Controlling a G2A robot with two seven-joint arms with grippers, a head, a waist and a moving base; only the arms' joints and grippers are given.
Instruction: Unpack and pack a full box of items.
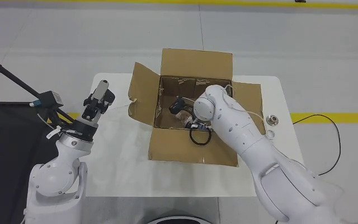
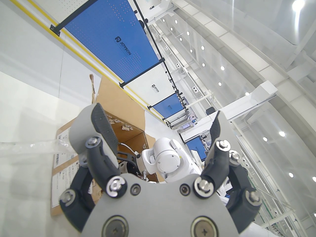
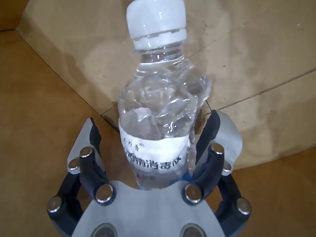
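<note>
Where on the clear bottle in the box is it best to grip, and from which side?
Probably the labelled band of the bottle, across its width: it looks firmer than the crumpled part above and wider than the cap. The right gripper straddles it from the base end, fingers open.

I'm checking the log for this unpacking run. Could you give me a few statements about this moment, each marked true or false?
1. The right gripper is down inside the cardboard box. True.
2. A clear bottle sits between the right gripper's fingers. True.
3. The bottle has lost its cap. False: a white cap is on it.
4. The left gripper holds a second bottle. False: it is open and empty, off to one side of the box.
5. The box's flaps are folded shut. False: they are spread open.
</note>
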